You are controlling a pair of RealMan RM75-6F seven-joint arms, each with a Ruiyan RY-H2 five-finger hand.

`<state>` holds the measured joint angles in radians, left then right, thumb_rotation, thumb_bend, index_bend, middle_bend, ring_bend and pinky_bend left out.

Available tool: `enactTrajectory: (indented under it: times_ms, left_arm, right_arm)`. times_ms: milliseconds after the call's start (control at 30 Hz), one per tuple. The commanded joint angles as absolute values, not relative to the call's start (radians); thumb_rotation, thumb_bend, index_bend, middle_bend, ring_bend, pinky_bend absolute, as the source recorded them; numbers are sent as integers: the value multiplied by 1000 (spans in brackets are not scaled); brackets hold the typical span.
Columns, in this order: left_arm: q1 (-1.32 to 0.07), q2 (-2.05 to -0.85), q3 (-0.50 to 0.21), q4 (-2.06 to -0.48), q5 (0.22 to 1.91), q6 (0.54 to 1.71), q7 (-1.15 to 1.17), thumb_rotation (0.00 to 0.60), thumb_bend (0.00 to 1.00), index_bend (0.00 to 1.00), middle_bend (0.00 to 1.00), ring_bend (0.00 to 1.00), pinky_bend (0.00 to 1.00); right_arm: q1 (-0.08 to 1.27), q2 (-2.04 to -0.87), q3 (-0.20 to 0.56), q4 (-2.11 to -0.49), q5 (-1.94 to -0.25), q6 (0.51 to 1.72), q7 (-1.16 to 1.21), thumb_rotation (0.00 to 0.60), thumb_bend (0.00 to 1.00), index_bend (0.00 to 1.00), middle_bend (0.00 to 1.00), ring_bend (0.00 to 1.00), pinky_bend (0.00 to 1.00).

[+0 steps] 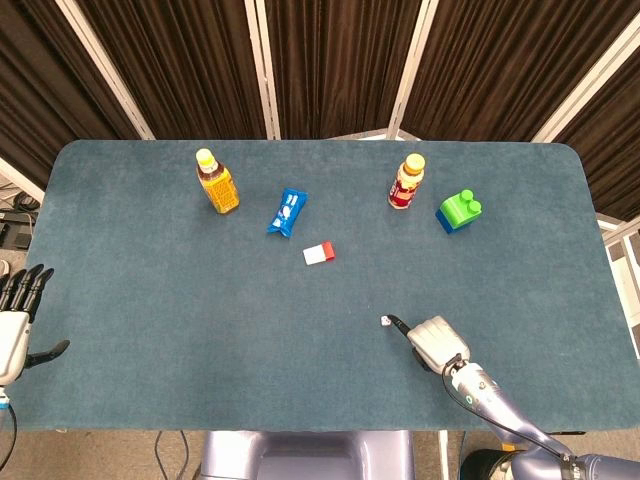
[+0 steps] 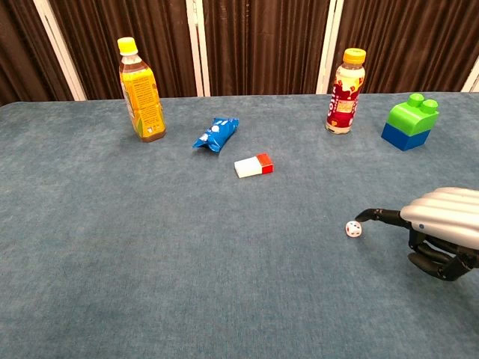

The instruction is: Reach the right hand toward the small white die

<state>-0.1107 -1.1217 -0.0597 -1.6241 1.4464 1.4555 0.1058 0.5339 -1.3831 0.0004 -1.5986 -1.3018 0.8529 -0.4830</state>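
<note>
The small white die (image 1: 384,321) (image 2: 353,229) lies on the blue-grey table near the front, right of centre. My right hand (image 1: 437,343) (image 2: 441,228) hovers low just to the right of it and holds nothing. One dark finger (image 2: 378,215) stretches toward the die and ends a short gap from it; the other fingers curve loosely under the silver back of the hand. My left hand (image 1: 15,320) hangs off the table's left edge with its fingers spread, and only the head view shows it.
A red-and-white block (image 1: 319,253) lies at mid-table. A blue packet (image 1: 287,212) and a yellow-labelled bottle (image 1: 217,182) stand at the back left. A red-labelled bottle (image 1: 405,182) and a green-and-blue brick (image 1: 459,211) stand at the back right.
</note>
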Motion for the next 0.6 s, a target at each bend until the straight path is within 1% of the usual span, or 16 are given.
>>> enactTrajectory:
  times_ms: [33, 600]
  left_arm:
    - [-111, -1122, -59, -1624, 1446, 1455, 106, 600, 0, 0, 0, 0, 0]
    - [-112, -1126, -58, -1625, 1445, 1454, 117, 600, 0, 0, 0, 0, 0]
  right_arm:
    - [536, -1383, -5, -1597, -1303, 854, -477, 600, 621, 50, 817, 755, 1000]
    - [538, -1353, -63, -1662, -1365, 866, -471, 600, 621, 92, 817, 755, 1000]
